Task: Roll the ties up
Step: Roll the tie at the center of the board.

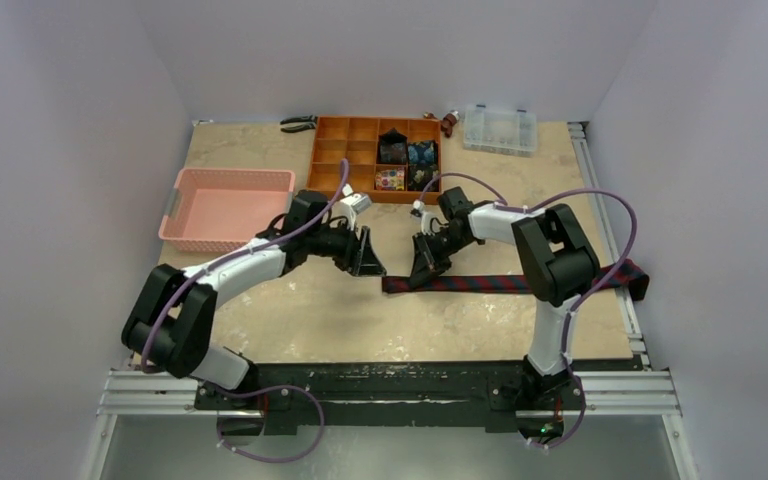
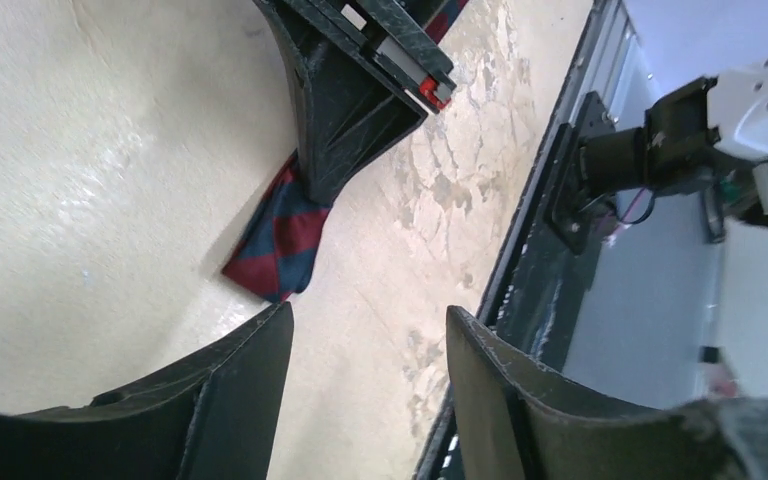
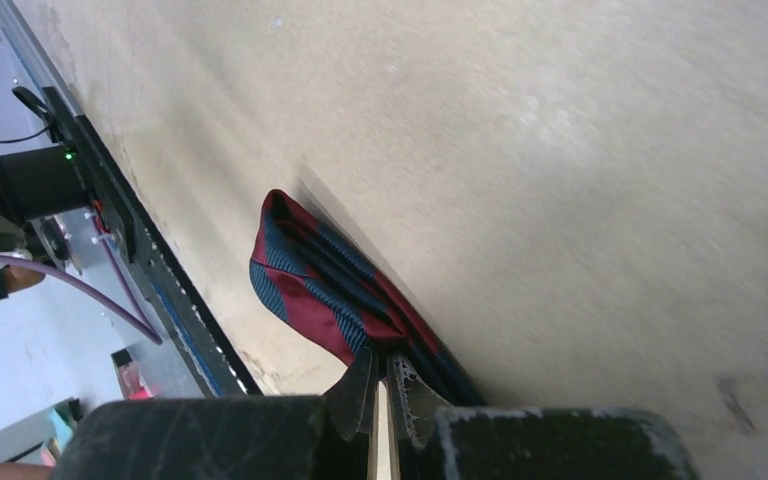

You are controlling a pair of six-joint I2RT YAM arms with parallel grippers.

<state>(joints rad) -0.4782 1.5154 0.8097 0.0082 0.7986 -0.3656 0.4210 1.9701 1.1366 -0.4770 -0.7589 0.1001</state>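
Navy red-striped tie [image 1: 490,284], one, pinched by right end effector [image 3: 381,380].

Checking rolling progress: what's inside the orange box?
The orange box holds a black tie roll, a blue tie roll and a multicoloured tie roll in its right compartments. Left compartments look bare. Beneath them is hidden.

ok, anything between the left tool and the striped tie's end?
Nothing visible: only bare table between the open left tool and the tie. The right tool pinches the tie just behind its end.

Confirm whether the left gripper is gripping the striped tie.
No: the left gripper stands open, the striped tie lying ahead, outside its jaws.
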